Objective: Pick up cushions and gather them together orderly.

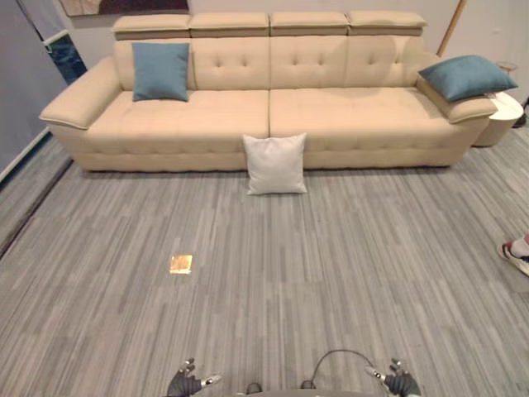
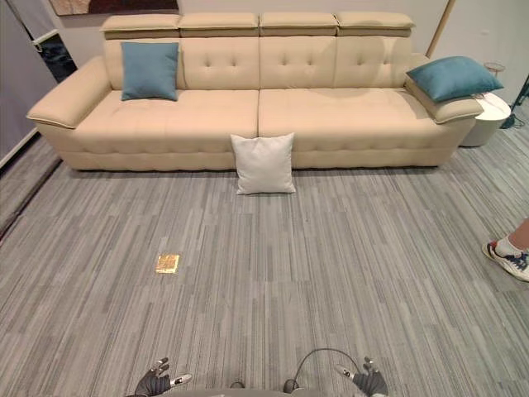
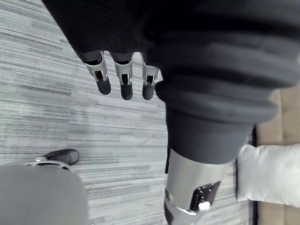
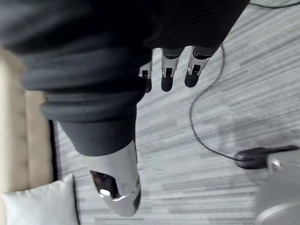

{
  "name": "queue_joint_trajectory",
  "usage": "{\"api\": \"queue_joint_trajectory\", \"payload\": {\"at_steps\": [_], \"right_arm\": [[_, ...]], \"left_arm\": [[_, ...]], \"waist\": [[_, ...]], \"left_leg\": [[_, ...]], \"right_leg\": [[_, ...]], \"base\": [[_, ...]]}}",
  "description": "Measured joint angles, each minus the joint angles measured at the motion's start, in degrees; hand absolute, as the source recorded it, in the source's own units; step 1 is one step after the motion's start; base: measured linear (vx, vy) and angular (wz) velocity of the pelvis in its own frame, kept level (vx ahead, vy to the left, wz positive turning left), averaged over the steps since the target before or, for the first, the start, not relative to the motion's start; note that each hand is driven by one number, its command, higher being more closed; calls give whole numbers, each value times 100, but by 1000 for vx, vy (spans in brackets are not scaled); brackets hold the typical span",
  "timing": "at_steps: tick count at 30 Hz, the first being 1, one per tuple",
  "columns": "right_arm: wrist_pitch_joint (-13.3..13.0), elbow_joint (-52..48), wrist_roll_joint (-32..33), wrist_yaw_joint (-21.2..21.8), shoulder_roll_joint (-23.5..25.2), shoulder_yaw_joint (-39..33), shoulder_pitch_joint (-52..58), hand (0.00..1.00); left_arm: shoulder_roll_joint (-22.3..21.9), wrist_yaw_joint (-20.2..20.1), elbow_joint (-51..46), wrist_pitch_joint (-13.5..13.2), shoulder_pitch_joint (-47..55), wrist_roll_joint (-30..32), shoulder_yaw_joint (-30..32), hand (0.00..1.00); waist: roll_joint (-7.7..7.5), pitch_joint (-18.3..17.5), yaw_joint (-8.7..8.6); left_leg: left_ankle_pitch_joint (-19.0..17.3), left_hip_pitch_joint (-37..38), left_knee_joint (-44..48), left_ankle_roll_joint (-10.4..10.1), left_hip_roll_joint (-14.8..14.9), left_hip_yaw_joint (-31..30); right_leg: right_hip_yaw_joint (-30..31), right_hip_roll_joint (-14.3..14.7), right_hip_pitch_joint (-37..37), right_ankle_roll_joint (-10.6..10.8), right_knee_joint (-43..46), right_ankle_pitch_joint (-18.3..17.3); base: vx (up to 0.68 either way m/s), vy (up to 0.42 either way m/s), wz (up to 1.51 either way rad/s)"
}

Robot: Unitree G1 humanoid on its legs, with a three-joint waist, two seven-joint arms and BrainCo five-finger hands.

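Down at 6 o'clock hang the left hand [image 1: 188, 382] and right hand [image 1: 397, 382], fingers relaxed, empty. At 12 the white cushion [image 1: 275, 164] leans against the sofa [image 1: 347, 116]; backrest teal cushion [image 1: 161, 71] at 11, armrest teal cushion [image 1: 467, 76] at 1. Probably light, squashy: grip a top edge deeply.

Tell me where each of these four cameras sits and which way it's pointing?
Left eye: on the head, looking down and forward at the sofa; left robot hand and right robot hand at the bottom edge.
Right eye: beside it, same scene.
Left wrist: on the left arm, looking along its open fingers to the floor.
Right wrist: on the right arm, likewise.
Shared: both wrist views catch the white cushion against the sofa front.
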Motion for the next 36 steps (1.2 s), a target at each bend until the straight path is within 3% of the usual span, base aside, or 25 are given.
{"api": "queue_joint_trajectory", "payload": {"at_steps": [4,11,18,20,22,23,25,28,29,30,32,33,34,35,36], "right_arm": [[-90,-362,-354,35,-138,14,-40,0],[-94,-511,-550,154,-263,224,-41,0],[-73,-494,-540,143,-303,304,-314,0],[-70,-477,-533,139,-302,305,-393,0],[-69,-459,-464,135,-283,331,-422,0],[-67,-456,-445,134,-275,361,-423,0],[-51,-453,-297,127,-120,518,-415,0],[-3,-456,-240,131,-69,695,-439,0],[0,-457,-221,129,-73,695,-459,0],[-3,-458,-139,121,-77,698,-491,0],[-2,-461,-105,116,-84,702,-547,0],[-3,-480,-101,92,-85,724,-529,0],[-1,-482,-99,69,-86,730,-460,0],[10,-486,-99,22,-93,727,-510,0],[8,-542,-101,17,-58,732,-582,0]], "left_arm": [[118,-17,-258,-39,1,-2,27,0],[121,-113,-474,-90,12,-8,165,0],[51,-101,-1021,-92,13,-217,166,0],[-35,-100,-1161,-93,21,-269,163,0],[-142,-101,-1248,-91,27,-385,154,0],[-149,-100,-1266,-90,25,-386,152,0],[-32,-74,-1326,-88,4,-393,104,0],[63,32,-1323,-84,-129,-402,80,0],[67,34,-1322,-86,-198,-416,77,0],[81,48,-1317,-92,-326,-489,24,0],[95,76,-1309,-107,-461,-508,-72,0],[95,121,-1297,-110,-450,-507,-95,0],[75,139,-1279,-110,-437,-506,-93,0],[33,133,-1231,-110,-457,-504,-95,0],[32,135,-1165,-116,-489,-504,-90,0]], "waist": [[15,64,-28],[61,93,-32],[142,251,-11],[156,334,-11],[153,377,26],[148,400,29],[93,519,-17],[53,714,-49],[63,765,-54],[173,843,-88],[163,928,-206],[52,902,-261],[35,894,-313],[127,899,-339],[127,898,-366]], "left_leg": [[-9,154,-3,-13,1,60],[-267,153,270,-235,53,77],[-862,-386,963,60,116,246],[-1073,-504,1240,86,125,270],[-1437,-617,1596,165,103,346],[-1516,-604,1633,189,103,353],[-1648,-335,1638,271,51,261],[-1760,53,1586,228,143,183],[-1776,141,1541,200,196,144],[-1775,296,1393,174,285,38],[-1752,617,1100,-23,383,-133],[-1836,850,1026,-224,403,-254],[-1910,999,1044,-353,454,-317],[-1884,1019,1192,-532,606,-356],[-1681,851,1647,-877,656,-404]], "right_leg": [[1,0,156,5,-49,-3],[33,-16,217,140,38,-95],[74,-42,-244,120,409,-416],[86,-90,-446,176,847,-658],[100,-228,-923,479,1963,-1122],[64,-256,-1092,523,2331,-1156],[-289,-507,-1831,512,3975,-1252],[-705,-603,-2300,457,3878,-1435],[-764,-576,-2383,439,3684,-1422],[-892,-510,-2580,380,3128,-1271],[-951,-415,-2719,328,2196,-706],[-855,-424,-2803,153,1942,-221],[-851,-488,-2814,-116,2233,295],[-944,-472,-2904,-251,2686,-11],[-1012,-506,-2907,-325,2952,-389]], "base": [[136,-10,-7],[76,-9,-2],[-18,15,-13],[-24,36,-6],[-4,76,-17],[46,99,-18],[169,70,7],[271,8,16],[358,-46,40],[435,-86,56],[559,-146,64],[584,-191,60],[586,-218,51],[713,-293,40],[588,-256,20]]}}
